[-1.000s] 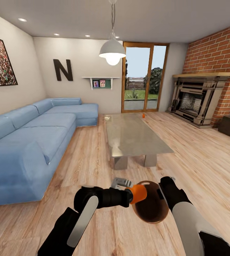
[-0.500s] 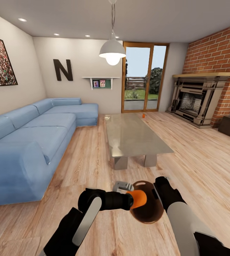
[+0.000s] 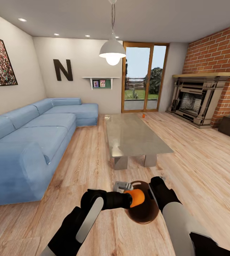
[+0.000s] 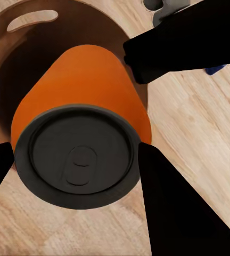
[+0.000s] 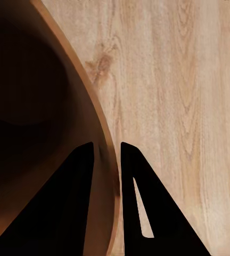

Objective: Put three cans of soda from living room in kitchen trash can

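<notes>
A black letter N [image 3: 63, 70] on the far wall is the only writing; the sofa [image 3: 33, 138] and glass table [image 3: 132, 137] bear none. Over the wood floor [image 3: 200, 160], the right gripper [image 5: 107, 154] pinches the bin [image 3: 143, 211] rim. The left gripper [image 4: 75, 162] clamps an unmarked orange can [image 4: 85, 80] over the bin's mouth, another can [image 3: 143, 115] stands at the table's far end.

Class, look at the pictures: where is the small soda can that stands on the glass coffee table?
In the head view the soda can stands at the far right corner of the glass coffee table, toward the glazed door and left of the fireplace.
</notes>
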Tool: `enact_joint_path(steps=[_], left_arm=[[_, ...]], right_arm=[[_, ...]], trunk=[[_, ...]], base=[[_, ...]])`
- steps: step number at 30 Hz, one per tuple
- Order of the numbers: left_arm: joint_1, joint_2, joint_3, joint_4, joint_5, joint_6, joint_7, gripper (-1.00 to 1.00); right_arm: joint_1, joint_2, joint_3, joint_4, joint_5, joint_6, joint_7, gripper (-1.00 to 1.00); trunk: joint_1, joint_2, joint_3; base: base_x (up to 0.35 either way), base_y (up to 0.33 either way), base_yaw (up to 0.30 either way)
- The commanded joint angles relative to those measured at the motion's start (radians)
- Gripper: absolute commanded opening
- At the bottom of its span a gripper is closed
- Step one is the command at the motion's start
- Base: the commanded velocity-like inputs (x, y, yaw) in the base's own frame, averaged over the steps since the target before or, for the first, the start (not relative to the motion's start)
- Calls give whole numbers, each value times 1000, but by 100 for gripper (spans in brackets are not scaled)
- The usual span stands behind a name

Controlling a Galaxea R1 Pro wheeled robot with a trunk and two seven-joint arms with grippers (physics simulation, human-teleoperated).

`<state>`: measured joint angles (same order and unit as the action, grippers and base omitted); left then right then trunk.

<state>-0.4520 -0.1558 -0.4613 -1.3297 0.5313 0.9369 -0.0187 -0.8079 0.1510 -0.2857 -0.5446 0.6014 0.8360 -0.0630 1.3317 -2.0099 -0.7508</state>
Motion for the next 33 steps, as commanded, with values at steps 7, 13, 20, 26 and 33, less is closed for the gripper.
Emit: enact_joint_path(steps=[7, 13, 20, 26, 33], left_arm=[[-20, -2, 0, 68, 0, -45, -1, -100], [-26, -3, 0, 100, -1, -70, -1, -100], [-55, -8, -1, 164, 0, -110, -1, -100], [-60, -14, -3, 202, 1, -137, -2, -100], [-62, -19, -5, 229, 1, -144, -3, -100]], right_arm=[[-1, 11, 1, -1, 1, 4, 1, -100], [-1, 14, 2, 0, 1, 5, 1, -100], [-1, 19, 2, 0, 0, 5, 1, -100], [-1, 23, 3, 1, 0, 5, 1, -100], [-1, 24, 4, 5, 0, 5, 1, -100]], trunk=[[0, 0, 0], [0, 0, 0], [0, 0, 0], [0, 0, 0], [0, 0, 0]], base=[[0, 0, 0], [0, 0, 0], [0, 0, 0], [0, 0, 0], [0, 0, 0]])
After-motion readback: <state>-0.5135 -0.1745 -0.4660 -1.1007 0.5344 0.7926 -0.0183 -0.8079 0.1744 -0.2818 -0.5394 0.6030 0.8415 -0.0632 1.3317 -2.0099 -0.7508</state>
